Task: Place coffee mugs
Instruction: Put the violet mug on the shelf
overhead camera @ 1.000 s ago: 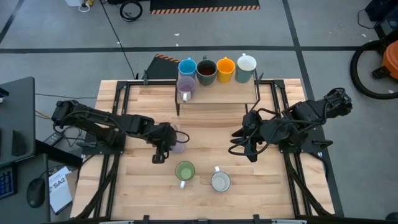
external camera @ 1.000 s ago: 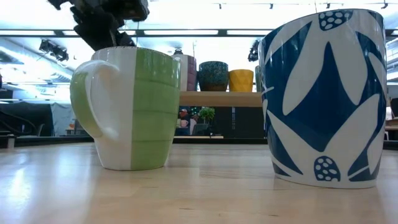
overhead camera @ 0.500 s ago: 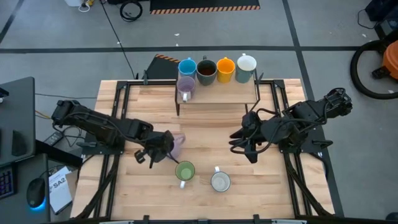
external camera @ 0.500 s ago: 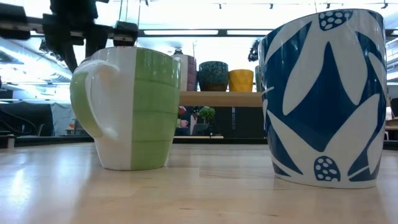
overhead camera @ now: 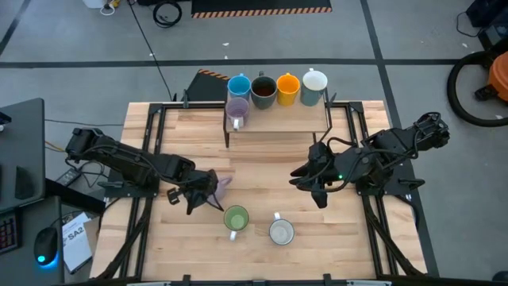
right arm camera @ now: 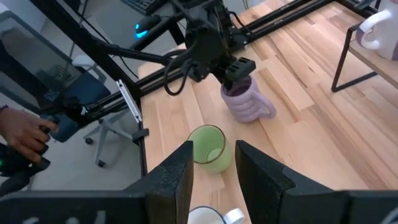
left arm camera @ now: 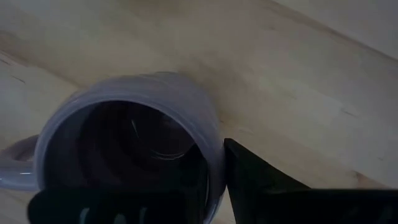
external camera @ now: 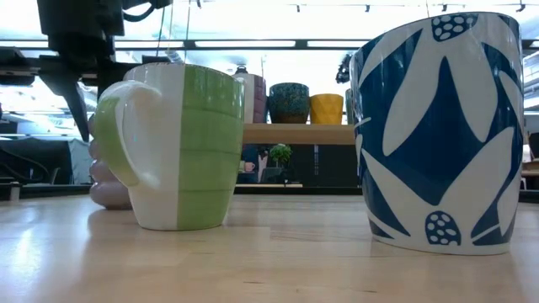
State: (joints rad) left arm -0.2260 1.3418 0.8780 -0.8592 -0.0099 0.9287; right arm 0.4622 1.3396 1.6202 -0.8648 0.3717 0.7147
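My left gripper (right arm camera: 238,70) pinches the rim of a ribbed lilac ceramic mug (right arm camera: 245,102) near the worktop's (overhead camera: 262,163) middle. My right gripper (overhead camera: 300,172) waits with fingers apart.

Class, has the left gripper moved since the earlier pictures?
Yes. The left gripper, holding the lilac mug, shifted toward the table's left edge, away from the green mug.

"SA2" label on white box (overhead camera: 75,241) beside table
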